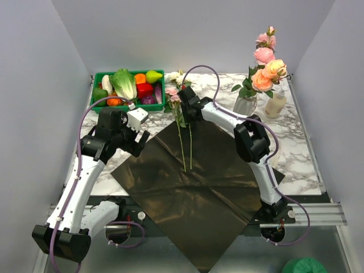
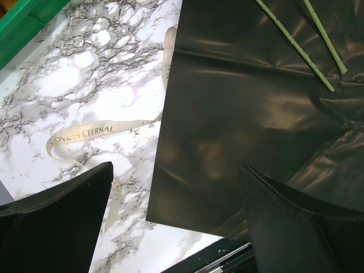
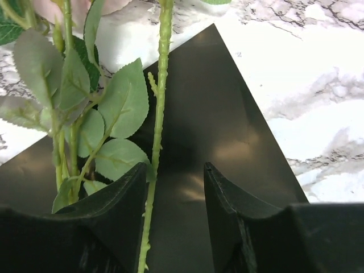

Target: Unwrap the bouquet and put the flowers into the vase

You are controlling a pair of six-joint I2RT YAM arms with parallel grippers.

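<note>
The bouquet lies unwrapped: its dark paper (image 1: 193, 193) is spread flat like a diamond, with two long-stemmed flowers (image 1: 183, 142) on its far corner, their pink and cream heads toward the back. The vase (image 1: 244, 105) stands at the back right and holds several pink and peach roses (image 1: 264, 62). My right gripper (image 1: 183, 98) is low over the flowers. One thin green stem (image 3: 158, 114) runs between its partly open jaws (image 3: 175, 168), against the left finger, with leaves (image 3: 114, 108) beside it. My left gripper (image 1: 139, 139) hovers open over the paper's left corner (image 2: 239, 114).
A cream ribbon (image 2: 91, 132) lies loose on the marble left of the paper. A green crate (image 1: 96, 77) of toy vegetables stands at the back left. A small cream bottle (image 1: 275, 104) stands right of the vase. The paper overhangs the table's near edge.
</note>
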